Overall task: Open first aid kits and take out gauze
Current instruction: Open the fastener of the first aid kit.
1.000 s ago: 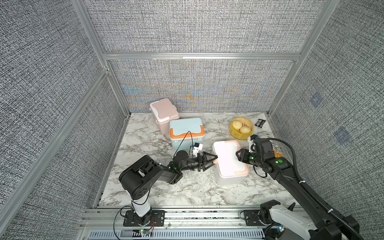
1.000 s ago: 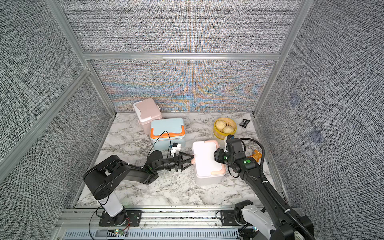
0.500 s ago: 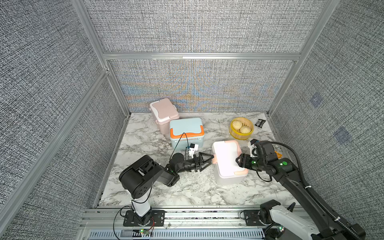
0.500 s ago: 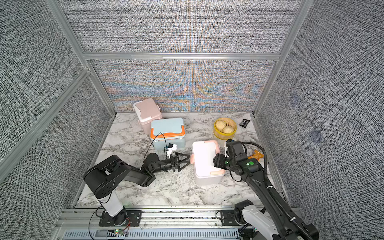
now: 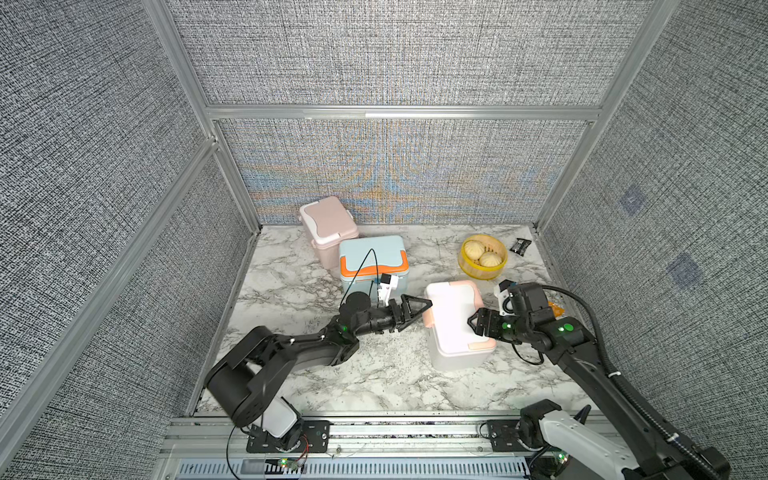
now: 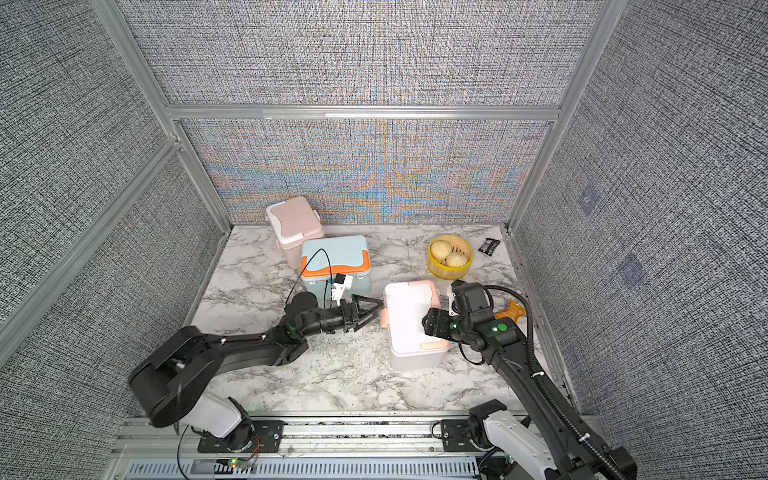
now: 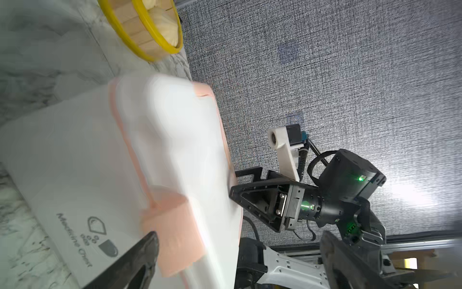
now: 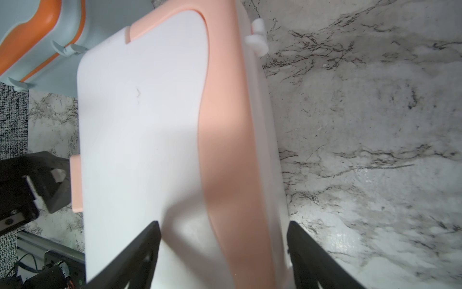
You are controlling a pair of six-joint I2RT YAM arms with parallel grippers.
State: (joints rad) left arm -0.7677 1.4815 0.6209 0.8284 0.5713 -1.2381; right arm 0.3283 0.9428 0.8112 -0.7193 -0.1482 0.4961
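Three first aid kits stand with lids down: a pink one (image 5: 328,224) (image 6: 295,220) at the back, a blue one (image 5: 372,259) (image 6: 334,257) with orange trim before it, and a white one (image 5: 455,324) (image 6: 409,320) with peach trim in the middle. My left gripper (image 5: 419,309) (image 6: 372,309) is open beside the white kit (image 7: 100,155), at its peach side latch (image 7: 172,225). My right gripper (image 5: 478,324) (image 8: 222,250) is open over that kit's lid (image 8: 140,125), its fingers either side of the peach handle (image 8: 225,150). No gauze shows.
A yellow basket (image 5: 482,257) with buns stands at the back right, with a small black packet (image 5: 520,245) beyond it. An orange wrapper (image 5: 555,309) lies behind my right arm by the right wall. Grey walls enclose the marble table (image 5: 291,291) on three sides.
Both grippers' jaws have spread wider. My right gripper has slid a little toward the front along the white kit's lid. The kits have stayed in place.
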